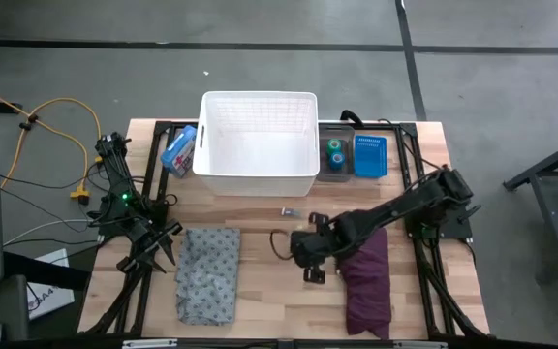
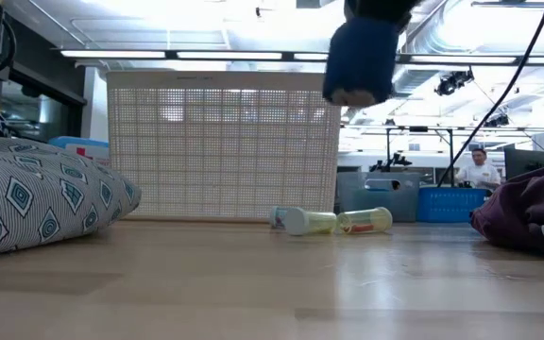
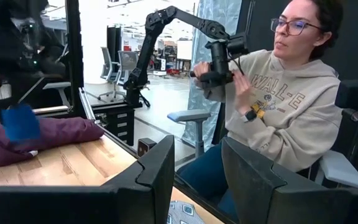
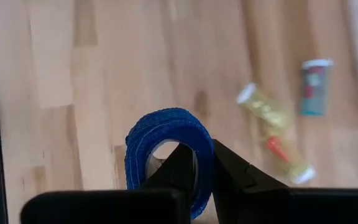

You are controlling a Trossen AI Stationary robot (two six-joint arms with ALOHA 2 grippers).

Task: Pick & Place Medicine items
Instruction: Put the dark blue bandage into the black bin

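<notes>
My right gripper (image 4: 204,171) is shut on a blue bandage-tape roll (image 4: 164,134) and holds it above the middle of the table; the low view shows the roll (image 2: 362,59) high off the wood. Below it, two small yellowish vials (image 4: 272,121) and a small teal-labelled vial (image 4: 316,87) lie on their sides on the table. A green roll (image 1: 334,152) sits in a small tray behind. My left gripper (image 3: 197,174) waits open at the table's left side. My right gripper pinches the blue roll's wall (image 4: 199,146) on the side nearest the gripper, one finger (image 4: 178,168) inside the hollow and the other finger (image 4: 232,174) outside. The fingers point down from above. The roll is lifted clear of the table and sits on edge in the hold.
A white mesh basket (image 1: 258,143) stands at the far middle, with a blue packet (image 1: 179,150) on its left and a blue bin (image 1: 370,155) on its right. A grey patterned cloth (image 1: 209,273) lies near left, a purple cloth (image 1: 368,276) near right. A person (image 3: 278,106) sits beyond the edge.
</notes>
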